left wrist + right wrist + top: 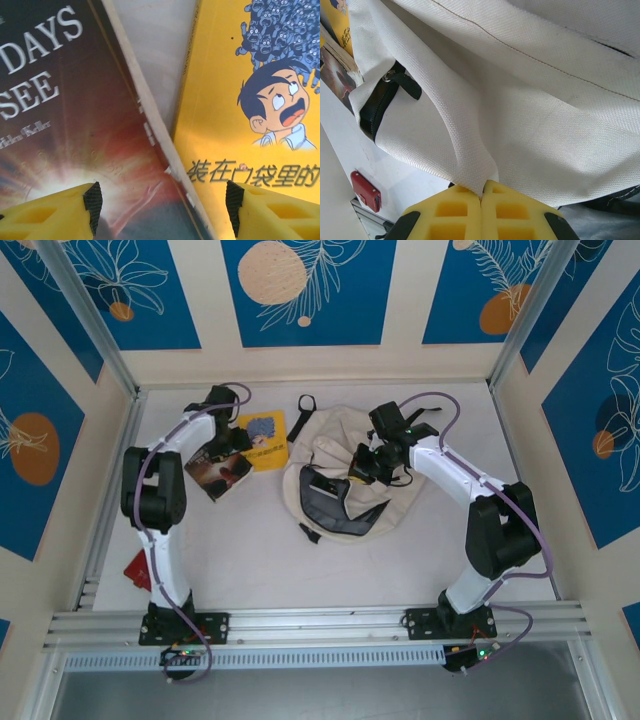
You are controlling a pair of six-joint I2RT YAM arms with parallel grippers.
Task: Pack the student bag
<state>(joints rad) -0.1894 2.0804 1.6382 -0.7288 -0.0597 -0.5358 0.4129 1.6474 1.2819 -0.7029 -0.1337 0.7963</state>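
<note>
The right gripper [481, 199] is seen clenched, its two yellow fingers [445, 217] pressed together on a pinched fold of the student bag [530, 100]. The cream fabric is drawn up from the fingertips and is spread away ahead of them. A black zipper pull [382, 105] is seen to the left of that gripper, and a small red object [365, 191] is laid on the table [405, 182] lower to its left. In the top view the student bag is found directly under the right gripper, slumped on the table.

The left gripper [160, 210] is held released, its fingers [270, 212] parted and nothing gripped. Beneath its left finger a dark book [65, 125] is laid, and beneath its right finger a yellow book [225, 115]. A strip of table is seen between the two.
</note>
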